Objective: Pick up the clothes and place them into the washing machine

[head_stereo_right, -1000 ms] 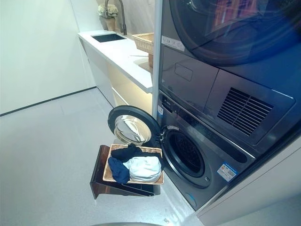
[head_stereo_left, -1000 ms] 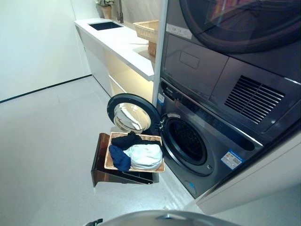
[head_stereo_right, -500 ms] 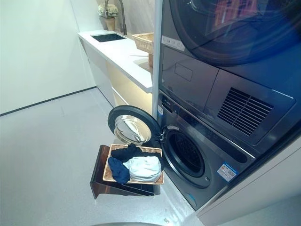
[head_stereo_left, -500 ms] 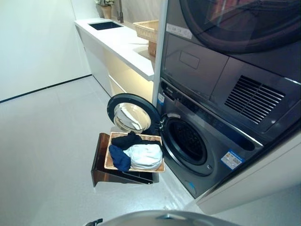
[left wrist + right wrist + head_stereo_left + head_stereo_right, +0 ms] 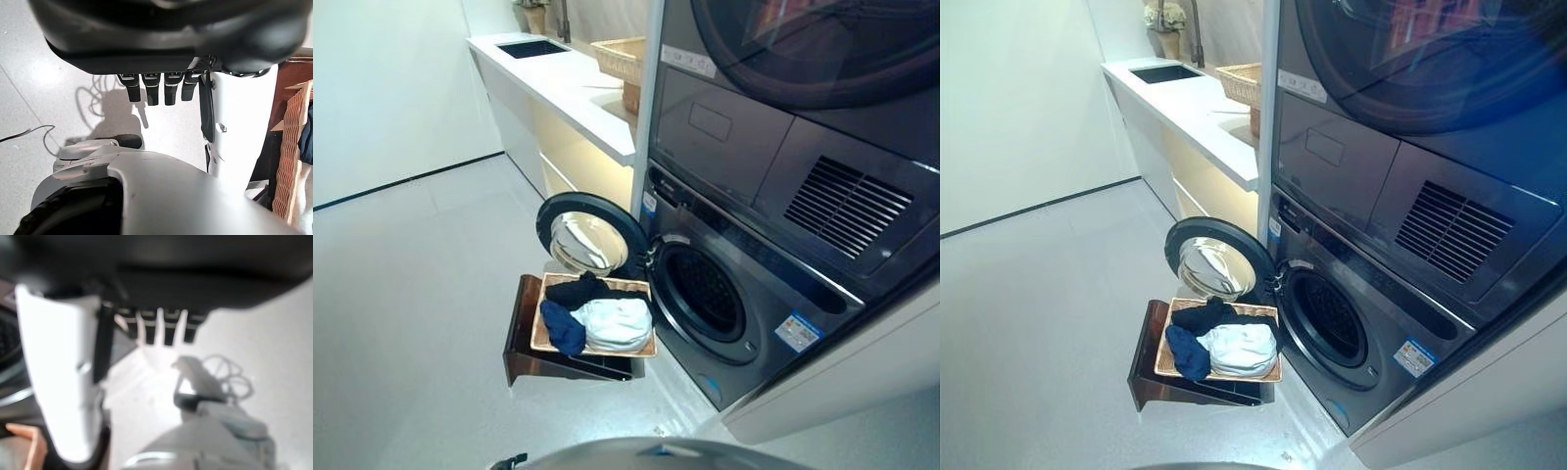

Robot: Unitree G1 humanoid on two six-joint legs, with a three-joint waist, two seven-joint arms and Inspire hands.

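A flat wicker basket (image 5: 594, 350) sits on a brown stand (image 5: 523, 331) on the floor, just left of the washing machine. In it lie a dark navy garment (image 5: 576, 292), a blue one (image 5: 562, 331) and a white one (image 5: 613, 323). The machine's round door (image 5: 588, 239) is swung open to the left, baring the dark drum mouth (image 5: 705, 295). Neither hand shows in the eye views. My left hand (image 5: 157, 91) hangs with straight fingers and holds nothing; the basket's edge (image 5: 287, 166) shows beside it. My right hand (image 5: 162, 329) also hangs open and empty.
A dryer (image 5: 783, 69) is stacked on the washing machine. A white counter (image 5: 570, 88) with a sink (image 5: 532, 49) and a wicker basket (image 5: 621, 59) runs back along the machine's left. A white wall stands at the left, with grey floor (image 5: 411, 294) before the stand.
The head views have shifted slightly; the clothes, basket and door stay where they were.
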